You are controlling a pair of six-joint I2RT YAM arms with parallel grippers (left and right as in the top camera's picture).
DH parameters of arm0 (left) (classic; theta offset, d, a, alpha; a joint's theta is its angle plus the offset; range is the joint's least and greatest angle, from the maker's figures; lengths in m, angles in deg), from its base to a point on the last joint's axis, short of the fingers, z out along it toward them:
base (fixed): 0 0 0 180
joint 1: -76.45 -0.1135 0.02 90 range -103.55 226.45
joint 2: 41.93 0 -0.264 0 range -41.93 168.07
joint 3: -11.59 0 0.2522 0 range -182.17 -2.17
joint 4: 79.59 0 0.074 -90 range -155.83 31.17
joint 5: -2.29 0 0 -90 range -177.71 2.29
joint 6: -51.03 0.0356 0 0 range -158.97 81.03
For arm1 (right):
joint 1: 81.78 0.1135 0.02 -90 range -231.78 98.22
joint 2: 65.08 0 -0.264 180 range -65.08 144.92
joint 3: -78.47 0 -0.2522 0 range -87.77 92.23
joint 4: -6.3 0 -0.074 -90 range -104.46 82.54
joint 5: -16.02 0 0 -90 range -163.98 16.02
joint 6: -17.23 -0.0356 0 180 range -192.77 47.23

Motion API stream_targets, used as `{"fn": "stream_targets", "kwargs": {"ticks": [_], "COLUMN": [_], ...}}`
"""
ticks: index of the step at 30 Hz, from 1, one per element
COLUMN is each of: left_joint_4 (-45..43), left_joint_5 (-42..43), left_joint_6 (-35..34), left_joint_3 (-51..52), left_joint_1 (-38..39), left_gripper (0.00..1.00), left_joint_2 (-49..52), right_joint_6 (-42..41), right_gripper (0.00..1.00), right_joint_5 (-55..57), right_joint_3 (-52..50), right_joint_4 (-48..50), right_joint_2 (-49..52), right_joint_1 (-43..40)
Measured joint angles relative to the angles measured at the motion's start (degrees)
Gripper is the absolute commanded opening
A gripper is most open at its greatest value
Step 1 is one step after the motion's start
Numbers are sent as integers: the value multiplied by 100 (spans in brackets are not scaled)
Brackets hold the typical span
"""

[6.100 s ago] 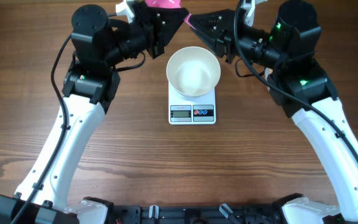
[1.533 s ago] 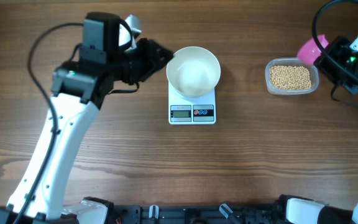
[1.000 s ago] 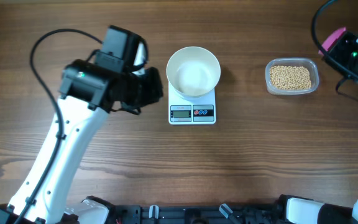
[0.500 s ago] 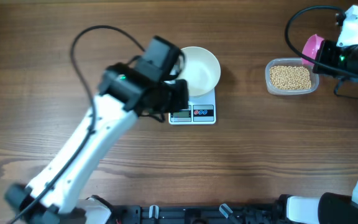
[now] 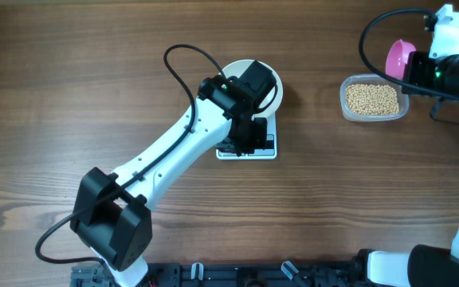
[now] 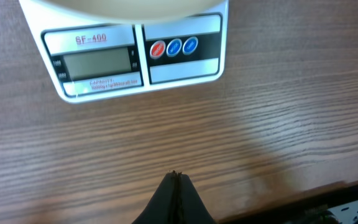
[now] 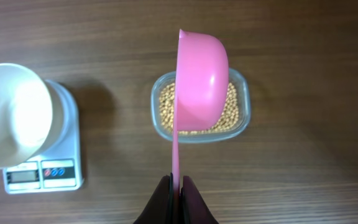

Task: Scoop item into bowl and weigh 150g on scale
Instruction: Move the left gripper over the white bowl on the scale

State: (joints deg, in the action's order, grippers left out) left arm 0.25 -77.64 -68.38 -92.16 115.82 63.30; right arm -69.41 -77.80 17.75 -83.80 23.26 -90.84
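Observation:
The white bowl (image 5: 271, 78) stands on the white scale (image 5: 268, 149); my left arm covers most of both in the overhead view. My left gripper (image 5: 248, 137) hangs shut and empty above the scale's front, and its tips (image 6: 176, 176) show over bare wood below the grey display (image 6: 95, 62). The beans (image 5: 373, 97) fill a clear tub (image 5: 346, 101) at the right. My right gripper (image 7: 176, 182) is shut on the thin handle of a pink scoop (image 7: 201, 78), which hangs on edge over the tub (image 7: 244, 115). The bowl (image 7: 11, 115) and scale (image 7: 42, 174) lie to its left.
The left arm's white links (image 5: 166, 159) run diagonally from the front left to the scale, with a black cable looping above. The right arm (image 5: 453, 68) stands at the far right edge. Arm bases line the table's front edge (image 5: 237, 275).
My left arm has come down and toward the front, from behind the bowl to above the scale and bowl. My right gripper has carried the pink scoop from behind the bowl to the tub.

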Motion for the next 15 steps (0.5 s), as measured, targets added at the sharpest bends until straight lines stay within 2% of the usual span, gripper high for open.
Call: {"fn": "stream_targets", "kwargs": {"ticks": [7,11,15], "left_joint_4": [-339,-903,-1010], "left_joint_5": [199,387,437], "left_joint_6": [339,481,525], "left_joint_3": [107,684,1113], "left_joint_1": [-254,-282,-275], "left_gripper": [4,4,4], "left_joint_2": [-2,0,4], "right_joint_6": [0,0,0], "right_gripper": [4,5,4], "right_joint_5": [109,129,197], "right_joint_3": [-7,-7,-7], "right_joint_4": [457,728,949], "right_joint_2": [83,83,83], "right_joint_1": [-66,-66,-66]}}
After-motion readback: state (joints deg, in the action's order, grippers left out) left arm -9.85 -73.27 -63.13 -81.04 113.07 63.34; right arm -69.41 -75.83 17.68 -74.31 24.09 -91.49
